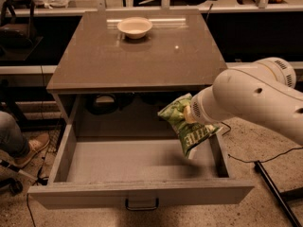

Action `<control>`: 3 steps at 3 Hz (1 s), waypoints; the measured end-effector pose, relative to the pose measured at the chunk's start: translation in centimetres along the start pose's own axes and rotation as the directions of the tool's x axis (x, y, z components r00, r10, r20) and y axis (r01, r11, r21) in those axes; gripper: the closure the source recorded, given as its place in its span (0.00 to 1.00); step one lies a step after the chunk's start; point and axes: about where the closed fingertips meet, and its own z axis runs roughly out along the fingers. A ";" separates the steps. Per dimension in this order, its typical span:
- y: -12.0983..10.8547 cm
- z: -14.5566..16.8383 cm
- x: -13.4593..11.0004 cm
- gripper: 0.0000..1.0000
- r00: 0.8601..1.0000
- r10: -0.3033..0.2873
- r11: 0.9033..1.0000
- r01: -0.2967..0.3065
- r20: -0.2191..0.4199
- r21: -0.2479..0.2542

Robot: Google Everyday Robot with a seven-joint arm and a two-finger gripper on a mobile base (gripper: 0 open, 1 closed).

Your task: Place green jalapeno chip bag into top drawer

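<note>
The green jalapeno chip bag point(188, 130) hangs tilted in the air over the right part of the open top drawer point(142, 192), near its right wall. My gripper point(190, 114) is at the end of the white arm point(251, 100) that reaches in from the right. It is shut on the bag's upper edge and is mostly hidden by the arm and the bag. The drawer is pulled fully out, its grey floor point(123, 160) is bare, and its dark handle point(141, 205) sits at the middle of the front panel.
A cream bowl point(135, 26) stands at the back of the cabinet top point(137, 60). A person's leg and shoe point(28, 148) are at the left on the floor. A dark bar point(274, 193) and a cable lie on the floor at the right.
</note>
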 end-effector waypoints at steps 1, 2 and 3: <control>2.2 3.5 0.1 1.00 0.999 -0.035 0.999 0.034 -0.024 -0.021; 6.0 7.2 -1.2 1.00 0.997 -0.074 0.994 0.074 -0.002 -0.085; 8.9 9.2 -2.0 1.00 0.995 -0.100 0.984 0.100 0.013 -0.146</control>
